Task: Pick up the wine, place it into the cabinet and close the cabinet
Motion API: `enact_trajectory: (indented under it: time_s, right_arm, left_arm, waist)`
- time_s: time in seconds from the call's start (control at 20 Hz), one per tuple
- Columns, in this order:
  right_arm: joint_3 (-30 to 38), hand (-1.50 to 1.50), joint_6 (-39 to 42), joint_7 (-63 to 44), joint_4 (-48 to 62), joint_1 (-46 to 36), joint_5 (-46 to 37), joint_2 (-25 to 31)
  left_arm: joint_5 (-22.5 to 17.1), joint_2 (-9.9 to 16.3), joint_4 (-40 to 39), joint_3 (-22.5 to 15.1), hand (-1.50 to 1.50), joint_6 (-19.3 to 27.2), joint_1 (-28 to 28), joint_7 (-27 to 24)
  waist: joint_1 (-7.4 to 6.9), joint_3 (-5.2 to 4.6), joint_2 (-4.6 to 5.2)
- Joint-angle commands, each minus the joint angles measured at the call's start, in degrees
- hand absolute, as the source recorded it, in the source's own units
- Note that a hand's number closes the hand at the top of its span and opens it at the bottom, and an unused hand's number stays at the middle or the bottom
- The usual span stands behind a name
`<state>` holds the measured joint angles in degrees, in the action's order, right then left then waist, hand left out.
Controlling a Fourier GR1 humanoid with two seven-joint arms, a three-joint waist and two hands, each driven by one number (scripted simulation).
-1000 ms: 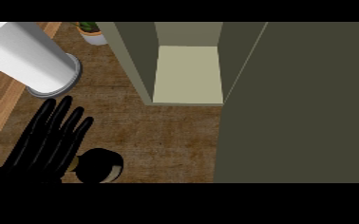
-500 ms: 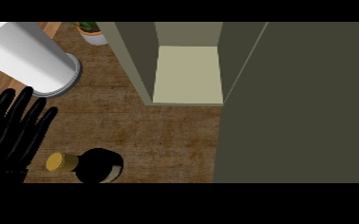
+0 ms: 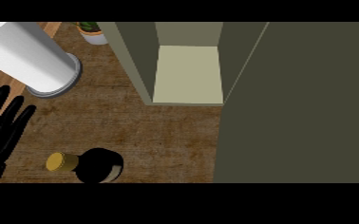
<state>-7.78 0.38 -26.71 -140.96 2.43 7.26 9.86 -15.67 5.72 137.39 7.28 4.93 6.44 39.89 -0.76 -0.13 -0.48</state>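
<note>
The wine bottle (image 3: 98, 165) stands on the wooden counter near the lower left, seen from above as a black round body with a yellow cap (image 3: 61, 162). My left hand (image 3: 10, 126) shows at the left edge, fingers straight and pointing up, apart from the bottle and holding nothing. The cabinet (image 3: 188, 73) stands open at the top middle, with a pale bare shelf inside. Its open door (image 3: 291, 104) fills the right side of the view. My right hand is not visible.
A large white cylinder (image 3: 36, 59) on a grey base stands at the upper left. A small potted plant (image 3: 91, 31) sits at the back, left of the cabinet. Bare wooden counter (image 3: 161, 137) lies between the bottle and the cabinet.
My left hand has slid left, away from the bottle, and now shows only at the view's edge. This uncovered the bottle's yellow cap. The bottle has not moved.
</note>
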Motion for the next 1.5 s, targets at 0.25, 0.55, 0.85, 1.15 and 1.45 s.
enact_trajectory:
  time_s: [0.25,0.55,0.85,1.15,1.45]
  right_arm:
    - [2.0,-1.50,0.4,-3.2,-6.9,1.2,4.0,0.6]
    - [-1.2,-1.50,-1.5,-8.4,-8.6,-1.1,2.1,-0.3]
    - [-0.9,-1.50,1.0,-5.4,-9.4,2.3,1.2,-0.8]
    - [2.3,-1.50,-0.1,-11.4,-8.4,-5.3,3.4,0.2]
    - [2.6,-1.50,0.4,-12.5,-8.6,-5.8,3.8,-0.2]
  left_arm:
    - [-17.3,-1.5,2.9,7.3,-1.50,-7.7,5.8,-0.1]
    - [-21.7,-2.0,-8.2,10.9,-1.50,-16.7,7.8,-7.0]
    - [-20.1,-3.5,-14.0,13.9,-1.50,-24.5,13.3,-14.6]
    - [-11.1,-5.6,-21.6,10.8,-1.50,-24.0,8.4,-22.1]
    - [-12.4,-4.9,-28.8,13.5,-1.50,-29.9,10.5,-25.3]
  waist:
    - [0.32,0.08,0.09]
    - [0.71,0.07,0.30]
    - [0.79,0.11,0.29]
    - [1.01,0.09,0.44]
    - [0.84,0.09,0.44]
